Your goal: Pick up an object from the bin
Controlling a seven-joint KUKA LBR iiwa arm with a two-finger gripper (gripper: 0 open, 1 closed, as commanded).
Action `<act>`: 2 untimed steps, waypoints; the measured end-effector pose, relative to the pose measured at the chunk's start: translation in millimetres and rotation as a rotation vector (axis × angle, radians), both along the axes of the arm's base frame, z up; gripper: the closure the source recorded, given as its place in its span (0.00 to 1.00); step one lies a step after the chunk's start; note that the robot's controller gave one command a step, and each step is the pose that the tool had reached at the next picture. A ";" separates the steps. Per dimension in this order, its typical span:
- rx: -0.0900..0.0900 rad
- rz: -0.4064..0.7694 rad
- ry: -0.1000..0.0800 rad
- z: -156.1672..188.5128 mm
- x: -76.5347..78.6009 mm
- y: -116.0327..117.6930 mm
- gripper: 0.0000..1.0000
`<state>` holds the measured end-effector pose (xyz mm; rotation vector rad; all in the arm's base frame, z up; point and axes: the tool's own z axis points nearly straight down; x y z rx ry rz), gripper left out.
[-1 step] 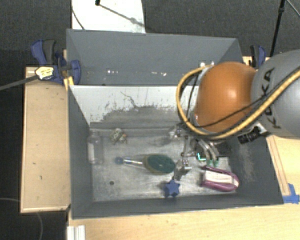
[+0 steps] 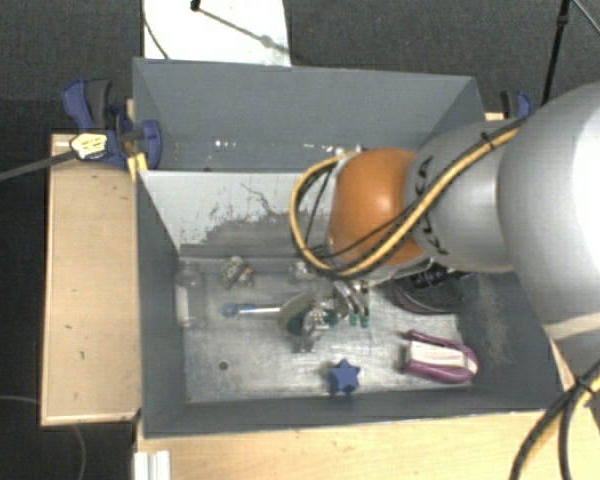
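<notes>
My gripper (image 2: 313,320) is low over the middle of the bin floor, under the orange wrist cover. A thin white stick with a blue tip (image 2: 248,311) lies just to its left, its right end running in under the gripper. A small dark-green bit shows at the gripper's tip; whether it is held I cannot tell. A blue star (image 2: 343,376) lies on the floor just below and right of the gripper, apart from it.
A purple and white object (image 2: 438,358) lies at the front right. A black round thing (image 2: 428,286) sits partly under the arm at the right. A small metal clip (image 2: 237,270) and a clear piece (image 2: 186,300) lie at the left.
</notes>
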<state>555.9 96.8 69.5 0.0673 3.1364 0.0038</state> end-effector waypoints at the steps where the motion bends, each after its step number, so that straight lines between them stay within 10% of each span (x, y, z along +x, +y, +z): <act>1: -0.002 -0.106 0.008 31.8 -23.0 -0.6 0.00; 2: 0.001 -0.190 -0.001 47.0 -17.1 6.4 0.00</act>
